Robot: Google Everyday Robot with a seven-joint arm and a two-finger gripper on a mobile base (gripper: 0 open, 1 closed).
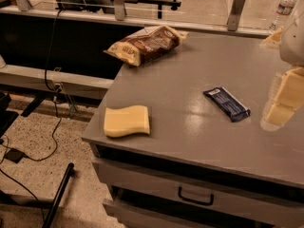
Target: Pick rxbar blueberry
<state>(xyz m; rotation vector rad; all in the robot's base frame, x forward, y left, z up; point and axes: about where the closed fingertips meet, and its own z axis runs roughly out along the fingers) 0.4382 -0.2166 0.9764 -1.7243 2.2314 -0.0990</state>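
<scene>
The rxbar blueberry (pixel 227 103) is a small flat bar in a dark navy wrapper with white print. It lies flat on the grey table (pixel 190 80), right of centre and turned diagonally. My gripper (pixel 279 106), pale with yellowish parts, hangs at the right edge of the view, just right of the bar and above the table top. It holds nothing that I can see. The white arm (pixel 293 42) rises above it at the upper right.
A pale yellow wavy sponge (pixel 127 121) lies near the table's front left corner. A brown-and-cream snack bag (pixel 145 44) lies at the back left edge. A water bottle (pixel 285 6) stands far back right. A drawer handle (pixel 195 197) shows below the front edge.
</scene>
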